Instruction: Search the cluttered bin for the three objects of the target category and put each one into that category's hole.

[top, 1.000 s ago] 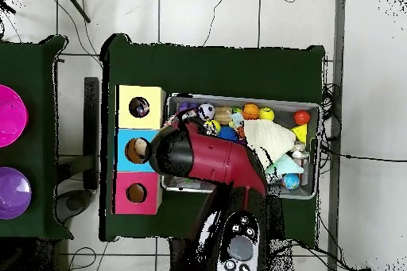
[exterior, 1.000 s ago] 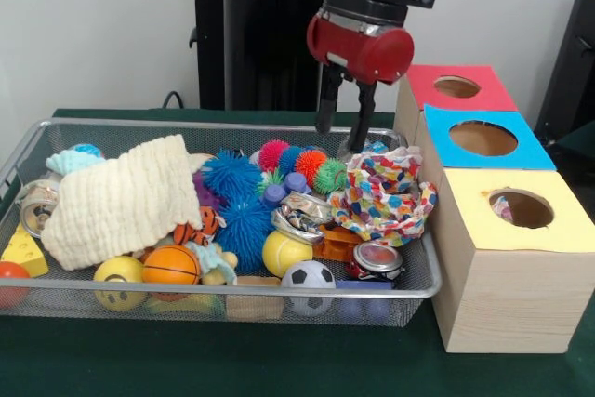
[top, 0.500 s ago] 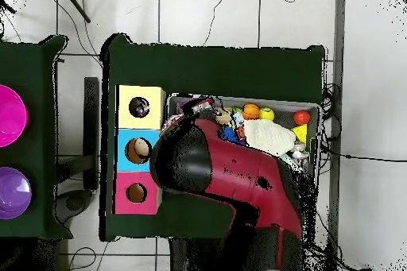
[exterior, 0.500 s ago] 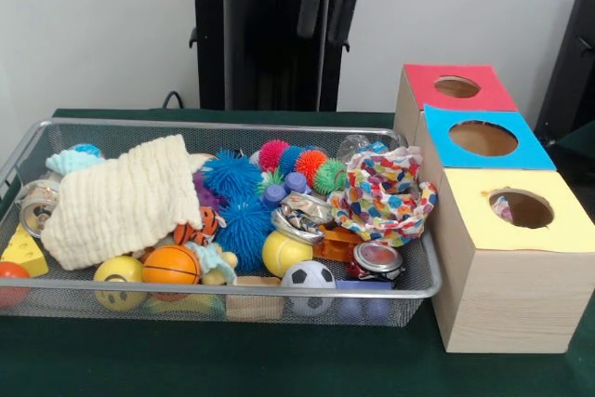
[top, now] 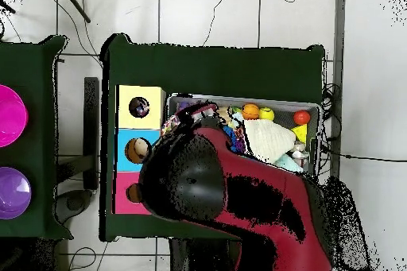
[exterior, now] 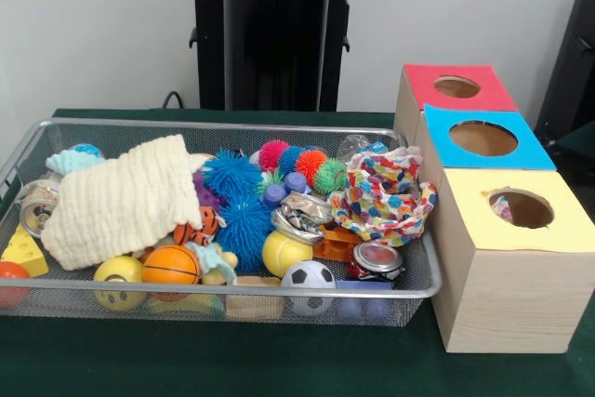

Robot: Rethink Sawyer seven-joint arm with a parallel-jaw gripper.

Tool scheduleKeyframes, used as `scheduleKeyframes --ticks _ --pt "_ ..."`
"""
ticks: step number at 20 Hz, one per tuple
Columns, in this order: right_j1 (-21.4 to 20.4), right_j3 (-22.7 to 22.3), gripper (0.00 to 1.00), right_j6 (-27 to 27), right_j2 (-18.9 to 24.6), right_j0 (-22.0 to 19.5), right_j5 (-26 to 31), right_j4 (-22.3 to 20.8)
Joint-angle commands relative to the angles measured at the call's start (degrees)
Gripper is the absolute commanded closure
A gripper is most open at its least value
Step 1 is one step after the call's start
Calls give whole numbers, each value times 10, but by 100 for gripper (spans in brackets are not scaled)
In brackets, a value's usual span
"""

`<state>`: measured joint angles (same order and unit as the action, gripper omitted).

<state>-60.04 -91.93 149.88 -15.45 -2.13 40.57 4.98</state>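
Front view: wire-mesh bin (exterior: 416, 287) on the green surface (exterior: 279, 360), packed full.
- Cream knit cloth (exterior: 121, 202) lies over the 9 o'clock half of the bin.
- Yellow cheese wedge (exterior: 23, 253) and a red ball (exterior: 7, 284) sit at the 8 o'clock corner.
- Two blue spiky balls (exterior: 232, 178) are at centre. Behind them, toward 12 o'clock, is a row of small spiky balls: pink (exterior: 272, 153), orange (exterior: 310, 163), green (exterior: 329, 176).
- Along the 6 o'clock wall: yellow smiley ball (exterior: 118, 281), orange basketball (exterior: 170, 265), plain yellow ball (exterior: 284, 253), soccer ball (exterior: 308, 276).
- Polka-dot cloth (exterior: 386, 192) is bunched at 3 o'clock, against the wall nearest the boxes.

Just beside the bin at 3 o'clock stand three wooden boxes in a row, each with a round hole on top: red top (exterior: 423, 90), blue top (exterior: 446, 127), yellow top (exterior: 558, 230). Something small and pinkish shows inside the yellow one's hole.

Overhead view: the red and black arm (top: 230, 196) comes up from 6 o'clock. It covers the bin's half nearest the boxes and much of the red-topped box. The hand cannot be picked out with certainty under that bulk, so wide or narrow cannot be told. The front view shows no part of it.
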Motion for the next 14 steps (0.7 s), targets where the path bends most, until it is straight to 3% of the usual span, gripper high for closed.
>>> scheduleKeyframes --ticks 1,5,8,13,14 --pt "92 31 0 -15 91 -21 -10 3" --pt "112 67 0 16 77 7 24 -10" --pt "111 54 0 22 76 15 20 -4" --pt "74 35 0 47 44 13 -16 5" --pt "57 32 0 45 40 9 3 13"
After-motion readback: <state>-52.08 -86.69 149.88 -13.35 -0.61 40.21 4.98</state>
